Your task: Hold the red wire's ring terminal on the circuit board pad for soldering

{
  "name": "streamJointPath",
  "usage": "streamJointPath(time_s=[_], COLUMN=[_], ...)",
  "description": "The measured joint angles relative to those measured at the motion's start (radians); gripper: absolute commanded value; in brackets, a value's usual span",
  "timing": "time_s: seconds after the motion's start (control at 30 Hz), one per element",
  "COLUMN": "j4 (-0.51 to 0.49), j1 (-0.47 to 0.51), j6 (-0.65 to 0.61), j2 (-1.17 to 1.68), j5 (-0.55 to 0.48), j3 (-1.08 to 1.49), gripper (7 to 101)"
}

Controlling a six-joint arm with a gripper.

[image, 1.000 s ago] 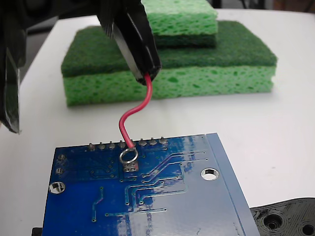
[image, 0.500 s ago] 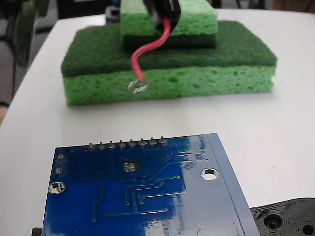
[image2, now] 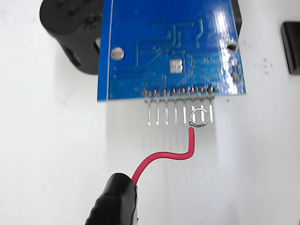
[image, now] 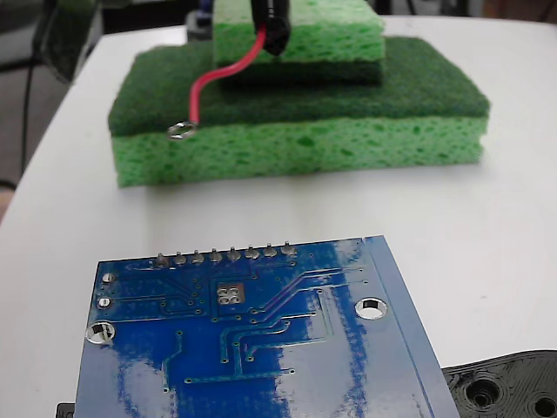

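Dangling from gripper (image: 271, 30) — ring terminal (image: 181, 131) well off pad (image: 230, 294).

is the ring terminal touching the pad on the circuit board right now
Apart. The fixed view shows the ring terminal hanging up by the green sponge, with bare white table between it and the pad on the circuit board.
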Motion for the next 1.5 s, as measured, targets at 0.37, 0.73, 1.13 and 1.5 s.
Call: streamJointPath(time_s=[0.37, 0.73, 1.13, 1.5], j4=[-0.064, -0.035, 0.044, 0.112], j1=[-0.089, -0.215, -0.196, -0.193], j6=[0.067, 0.101, 0.077, 0.064], j2=[0.160, 0.377, 0.749, 0.950], j5=[0.021, 0.124, 0.129, 0.123], j3=[0.230, 0.373, 0.563, 0.647], gripper=[100.3, 100.3, 100.3, 100.3])
